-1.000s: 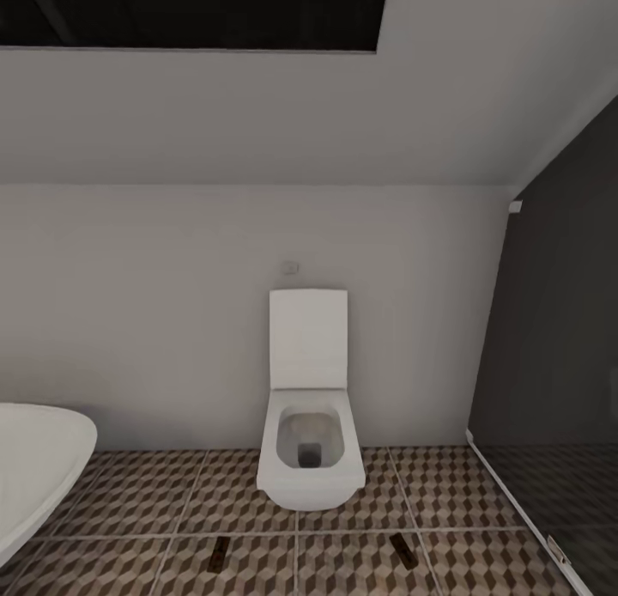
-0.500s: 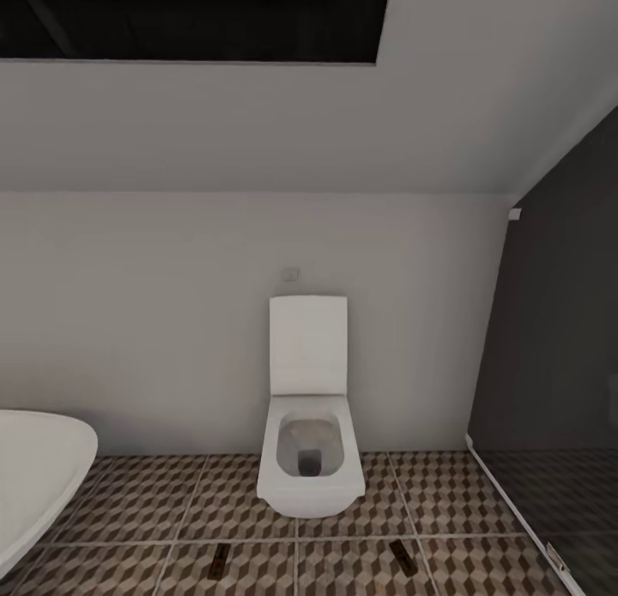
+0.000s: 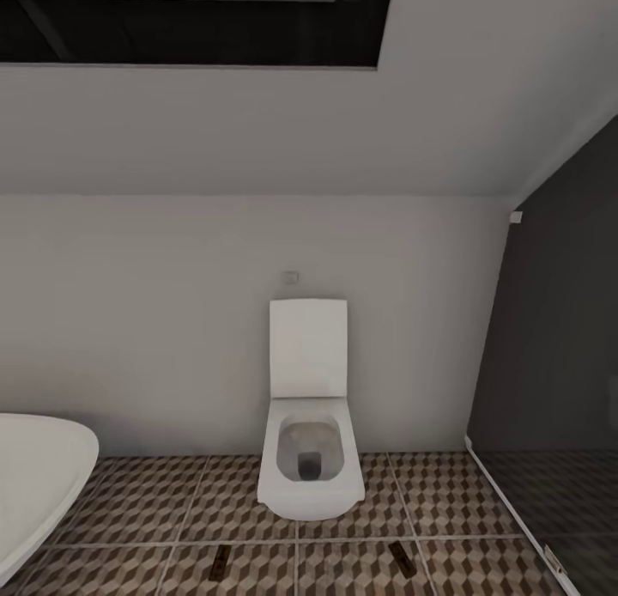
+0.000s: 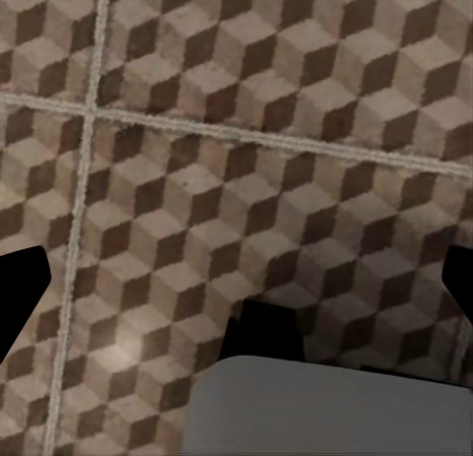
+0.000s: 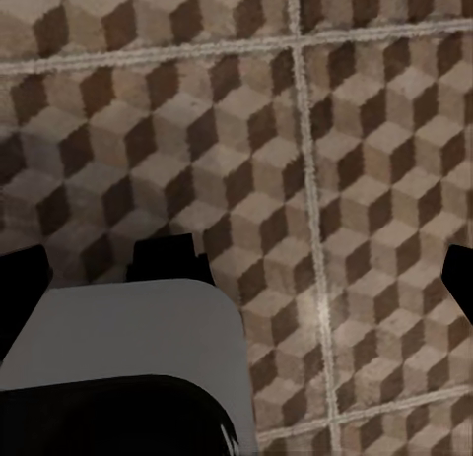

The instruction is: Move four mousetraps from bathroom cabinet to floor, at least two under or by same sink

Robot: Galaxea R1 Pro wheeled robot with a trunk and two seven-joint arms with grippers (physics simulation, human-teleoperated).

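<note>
The head view has tipped up a touch, and nothing in the room itself has moved. Two mousetraps (image 3: 220,562) (image 3: 401,559) lie on the bathroom floor (image 3: 137,510) at the bottom edge, left and right below the toilet (image 3: 311,459). Both pincers' fingers (image 4: 20,298) (image 5: 20,289) spread wide, empty, over bare tiles; no trap near them.

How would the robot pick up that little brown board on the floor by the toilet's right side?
The right mousetrap lies flat on the bathroom floor, in front of the toilet. It is a thin oblong, so probably come straight down from above and pinch across its two long edges, near the middle. Finer detail is too small to tell.
</note>
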